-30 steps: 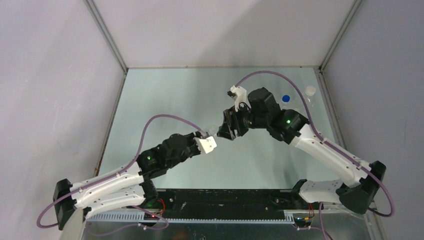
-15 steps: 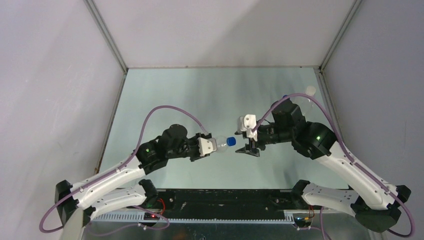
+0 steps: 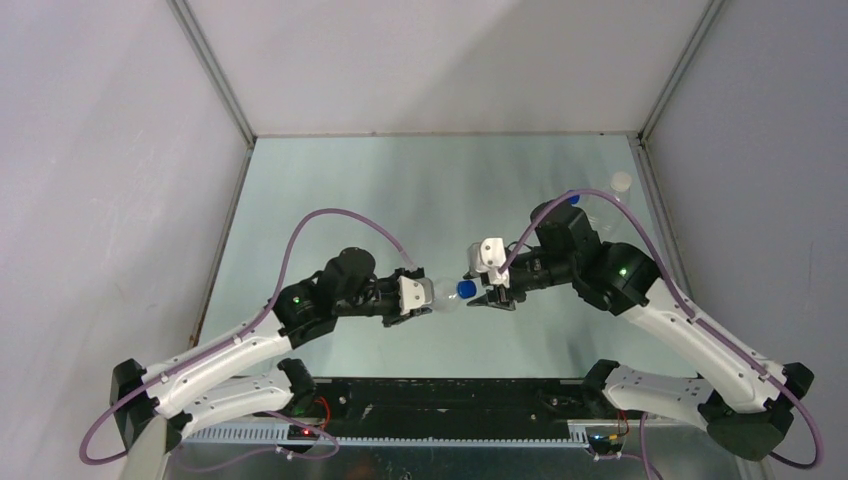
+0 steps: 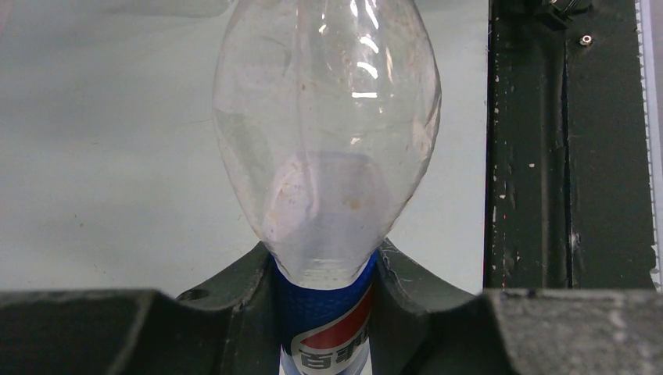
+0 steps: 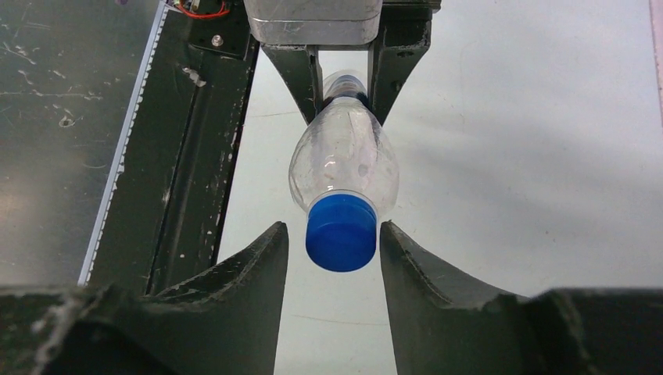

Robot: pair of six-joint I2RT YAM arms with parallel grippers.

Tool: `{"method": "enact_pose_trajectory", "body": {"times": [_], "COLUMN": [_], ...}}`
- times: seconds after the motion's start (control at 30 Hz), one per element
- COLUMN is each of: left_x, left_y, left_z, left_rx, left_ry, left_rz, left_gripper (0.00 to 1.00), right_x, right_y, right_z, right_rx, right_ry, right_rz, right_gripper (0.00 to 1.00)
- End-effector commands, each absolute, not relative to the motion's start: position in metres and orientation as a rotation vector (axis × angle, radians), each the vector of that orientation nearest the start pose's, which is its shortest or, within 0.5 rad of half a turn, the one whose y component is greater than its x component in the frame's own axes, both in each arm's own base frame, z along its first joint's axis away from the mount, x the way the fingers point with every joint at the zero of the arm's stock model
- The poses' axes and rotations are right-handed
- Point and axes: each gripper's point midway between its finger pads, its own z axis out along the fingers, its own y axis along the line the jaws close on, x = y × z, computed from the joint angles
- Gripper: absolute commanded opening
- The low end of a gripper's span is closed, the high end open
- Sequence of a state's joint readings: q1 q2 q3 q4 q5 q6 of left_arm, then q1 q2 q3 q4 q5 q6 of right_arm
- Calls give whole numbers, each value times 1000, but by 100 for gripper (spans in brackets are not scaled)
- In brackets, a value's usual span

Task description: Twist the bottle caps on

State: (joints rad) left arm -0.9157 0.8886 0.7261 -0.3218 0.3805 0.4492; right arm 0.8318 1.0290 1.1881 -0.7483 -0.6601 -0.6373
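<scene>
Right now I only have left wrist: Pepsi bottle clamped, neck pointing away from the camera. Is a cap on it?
Observer: Yes. Right wrist shows a blue cap on the neck of the bottle.
Operator: Where's the right gripper?
Observer: The right gripper straddles that cap, one finger on each side.
Operator: Clamped on it?
Observer: Not clamped. A gap shows between the cap and the finger on the picture's left.
</scene>
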Motion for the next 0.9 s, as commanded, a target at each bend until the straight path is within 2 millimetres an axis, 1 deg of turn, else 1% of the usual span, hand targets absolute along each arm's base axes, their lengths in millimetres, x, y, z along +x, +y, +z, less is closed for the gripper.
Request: {"method": "enact_pose_trajectory", "body": {"times": [0.0,0.03,0.07,0.1,0.13,0.17,0.2,0.23,0.27,0.3,0.33,0.37,0.4,0.43,0.47,0.5,0.53,0.57,0.6,0.63,0.7,0.73,0.77,0.8,0.83,0.87], "left_x": [148,149,150,152,158,161,171,174,184,187,196,197,208,210,217,213,220,221,223,224,225,224,224,223,221,220], "left_y": [-280,-281,-280,-281,-280,-279,-277,-276,-273,-271,-267,-267,-260,-257,-252,-255,-247,-243,-242,-238,-236,-235,-235,-235,-234,-236], "left_z": [226,227,227,228,231,230,233,233,239,240,247,247,256,256,265,265,273,271,275,273,270,266,263,258,251,249], "left_rx": [1436,1430,1425,1414,1386,1361,1318,1291,1238,1212,1159,1147,1088,1066,1021,1022,969,947,930,913,908,924,934,953,970,993], "left_ry": [1367,1365,1367,1368,1369,1385,1396,1408,1411,1417,1412,1405,1393,1390,1367,1348,1336,1342,1326,1336,1349,1362,1369,1385,1412,1420], "left_rz": [-721,-720,-715,-709,-683,-671,-627,-612,-563,-546,-490,-463,-377,-321,-248,-228,-154,-103,-74,-38,-20,-13,-15,-21,-26,-51], "left_gripper": [23,23,23,23,23,22,22,21,21,21,20,20,20,20,19,19,20,20,19,19,19,19,19,20,20,20], "right_x": [129,128,129,129,129,131,133,139,144,151,160,169,177,184,192,198,207,210,214,215,220,220,221,219,213,213], "right_y": [282,283,284,285,287,290,291,295,296,301,301,305,306,310,309,311,310,309,308,308,305,304,304,303,301,298], "right_z": [292,291,292,292,293,294,295,297,296,297,295,294,293,293,294,291,288,287,288,290,297,304,311,320,328,331], "right_rx": [-1675,-1673,-1661,-1654,-1630,-1609,-1554,-1516,-1426,-1364,-1230,-1144,-977,-906,-758,-677,-500,-426,-314,-250,-233,-257,-333,-446,-516,-615], "right_ry": [1252,1255,1267,1277,1302,1316,1390,1410,1517,1565,1692,1758,1883,1940,2029,2087,2169,2203,2237,2251,2218,2186,2125,2044,1993,1929], "right_rz": [861,870,881,893,915,923,951,953,972,982,987,998,1023,1037,1057,1057,1064,1068,1089,1107,1108,1113,1101,1088,1087,1041], "right_gripper": [46,42,39,31,22,16,7,3,0,0,0,0,0,0,0,0,0,0,0,0,4,13,16,26,38,42]}}
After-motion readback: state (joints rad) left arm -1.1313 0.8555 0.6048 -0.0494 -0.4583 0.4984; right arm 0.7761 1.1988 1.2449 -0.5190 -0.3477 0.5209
